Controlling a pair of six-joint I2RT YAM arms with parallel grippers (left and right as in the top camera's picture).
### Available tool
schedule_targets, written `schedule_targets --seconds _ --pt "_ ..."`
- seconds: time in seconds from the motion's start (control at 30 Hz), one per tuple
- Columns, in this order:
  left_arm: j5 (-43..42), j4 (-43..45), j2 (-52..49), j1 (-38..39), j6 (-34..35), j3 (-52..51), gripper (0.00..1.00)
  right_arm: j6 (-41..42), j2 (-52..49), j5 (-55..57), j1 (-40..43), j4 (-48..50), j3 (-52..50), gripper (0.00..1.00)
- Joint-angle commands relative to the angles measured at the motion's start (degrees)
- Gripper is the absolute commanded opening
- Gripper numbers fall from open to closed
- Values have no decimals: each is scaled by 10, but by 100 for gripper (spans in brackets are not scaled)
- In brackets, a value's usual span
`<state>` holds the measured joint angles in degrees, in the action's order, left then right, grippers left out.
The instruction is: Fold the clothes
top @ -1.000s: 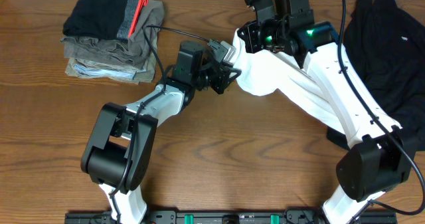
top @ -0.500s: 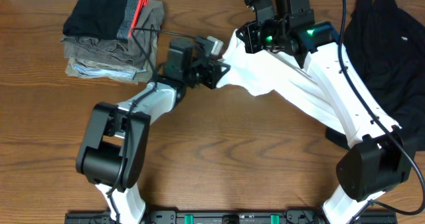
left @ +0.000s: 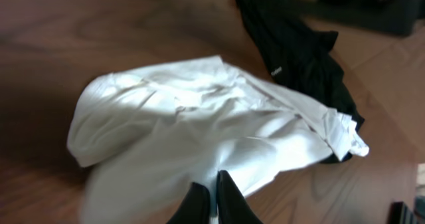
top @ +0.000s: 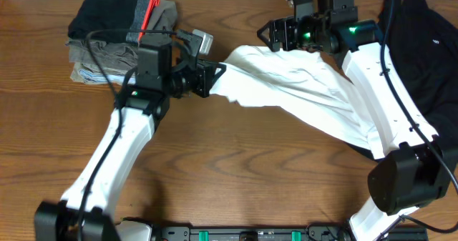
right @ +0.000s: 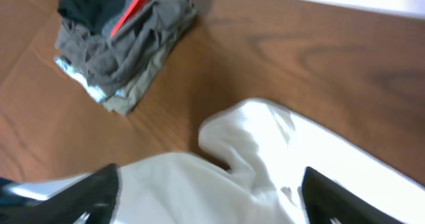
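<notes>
The white T-shirt point(top: 300, 84) stretches across the table point(top: 236, 176), from near the folded pile point(top: 118, 44) to the black clothes point(top: 418, 55). The left pincer point(top: 215, 74) pinches one edge tight, I think to pull the shirt flat for folding. The right pincer point(right: 212, 197) stands wide above the shirt and holds nothing.

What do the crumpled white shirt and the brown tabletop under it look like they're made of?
The crumpled white shirt looks like soft matte knit, probably cotton jersey: it drapes and bunches in loose folds without sheen. The brown tabletop looks like wood or wood-grain laminate, smooth and slightly glossy; grain lines show, but which of the two I cannot tell.
</notes>
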<state>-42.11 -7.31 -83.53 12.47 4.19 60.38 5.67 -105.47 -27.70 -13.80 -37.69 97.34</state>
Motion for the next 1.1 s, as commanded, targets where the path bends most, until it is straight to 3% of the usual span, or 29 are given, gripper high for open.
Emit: schedule_targets --seconds 0.0,0.2,0.4,0.53,0.7,0.9,1.07 --pt "52 -21 33 -3 -21 1 6 32 43 1 18 -40 2 96" --pt "123 -28 43 -3 -21 1 6 51 115 144 22 -211 2 99" --pt "206 -15 43 -4 -20 1 6 79 139 188 21 -363 2 99" --pt "223 -5 43 -20 -20 2 6 81 138 202 10 -413 -11 99" --pt "223 -9 43 -65 -20 2 6 81 137 224 -9 -407 -61 95" --pt "222 -12 43 -117 -20 2 6 89 137 228 -12 -321 -175 86" --pt "223 -12 43 -132 -21 2 6 89 137 228 -20 -259 -260 71"
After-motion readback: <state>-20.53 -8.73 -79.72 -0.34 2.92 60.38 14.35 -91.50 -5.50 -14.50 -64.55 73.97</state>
